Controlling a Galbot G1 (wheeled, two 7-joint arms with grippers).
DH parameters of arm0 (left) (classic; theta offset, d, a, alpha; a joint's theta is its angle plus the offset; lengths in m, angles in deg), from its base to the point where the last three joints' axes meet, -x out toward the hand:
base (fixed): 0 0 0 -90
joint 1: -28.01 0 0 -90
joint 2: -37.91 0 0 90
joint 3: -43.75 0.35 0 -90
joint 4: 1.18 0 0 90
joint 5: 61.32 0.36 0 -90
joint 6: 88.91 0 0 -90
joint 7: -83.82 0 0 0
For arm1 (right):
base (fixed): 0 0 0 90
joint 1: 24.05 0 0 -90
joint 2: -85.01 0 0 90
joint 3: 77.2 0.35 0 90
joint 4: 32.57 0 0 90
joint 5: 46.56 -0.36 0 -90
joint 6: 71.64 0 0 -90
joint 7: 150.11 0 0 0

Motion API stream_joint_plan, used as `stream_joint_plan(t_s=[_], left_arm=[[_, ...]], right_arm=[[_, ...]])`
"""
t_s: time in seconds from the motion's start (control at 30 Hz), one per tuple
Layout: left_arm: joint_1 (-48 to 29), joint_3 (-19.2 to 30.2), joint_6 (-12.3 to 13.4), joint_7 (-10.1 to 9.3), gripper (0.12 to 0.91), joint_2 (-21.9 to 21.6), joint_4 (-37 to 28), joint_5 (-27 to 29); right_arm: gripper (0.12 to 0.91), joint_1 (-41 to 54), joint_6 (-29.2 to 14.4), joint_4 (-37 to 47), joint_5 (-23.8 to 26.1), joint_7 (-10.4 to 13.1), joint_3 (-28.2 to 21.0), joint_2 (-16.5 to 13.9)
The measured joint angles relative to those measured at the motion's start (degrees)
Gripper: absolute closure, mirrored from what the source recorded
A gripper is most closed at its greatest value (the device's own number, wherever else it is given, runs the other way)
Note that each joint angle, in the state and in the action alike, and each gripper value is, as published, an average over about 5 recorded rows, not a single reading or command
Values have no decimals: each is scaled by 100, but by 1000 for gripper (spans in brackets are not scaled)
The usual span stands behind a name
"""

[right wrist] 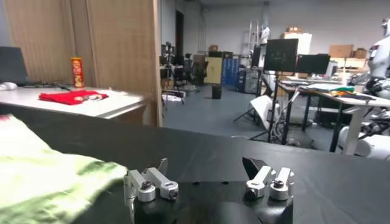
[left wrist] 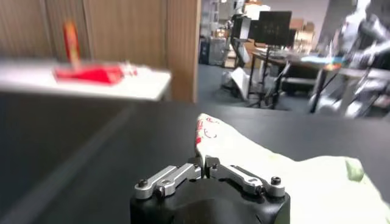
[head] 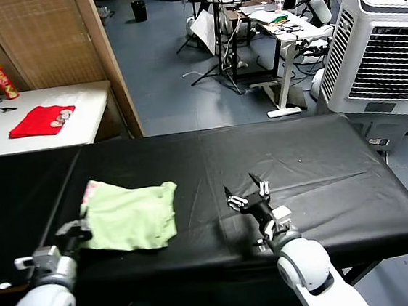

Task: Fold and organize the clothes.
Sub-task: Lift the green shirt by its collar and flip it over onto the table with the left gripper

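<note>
Shirt [head: 132,217]: pale green, crumpled flat, lower left of the head view on the black tabletop [head: 316,178]; red-pink print at its upper left corner.
Left pincer [head: 78,230]: lower left, clamped together on the shirt's left edge.
Right pincer [head: 247,191]: lower centre, fingers apart, low over bare tabletop, well apart from the shirt.
Red cloth [head: 41,120]: upper left, on the white side table [head: 89,99].

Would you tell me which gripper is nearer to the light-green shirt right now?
Left. The left gripper is shut on the shirt at its near left corner; the right gripper hangs open over bare black table, off the shirt's right edge.
</note>
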Motion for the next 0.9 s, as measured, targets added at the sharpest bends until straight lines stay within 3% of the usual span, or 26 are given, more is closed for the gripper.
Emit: stream_joint_plan(t_s=[0.2,0.4,0.63,0.9], left_arm=[[228,-562,124,2,881,-885,179,603],[263,-549,-170,-57,881,-1033,679,1045],[117,411,-471,-319,881,-574,1118,723],[-246,1780,-372,-509,881,108,1016,767]], right_arm=[[227,-39,2,-17,76,-1,11,48],[227,-118,-5,-35,176,-17,23,117],[227,-311,-15,-139,235,-40,151,95],[227,-464,-3,-207,225,-55,237,32]])
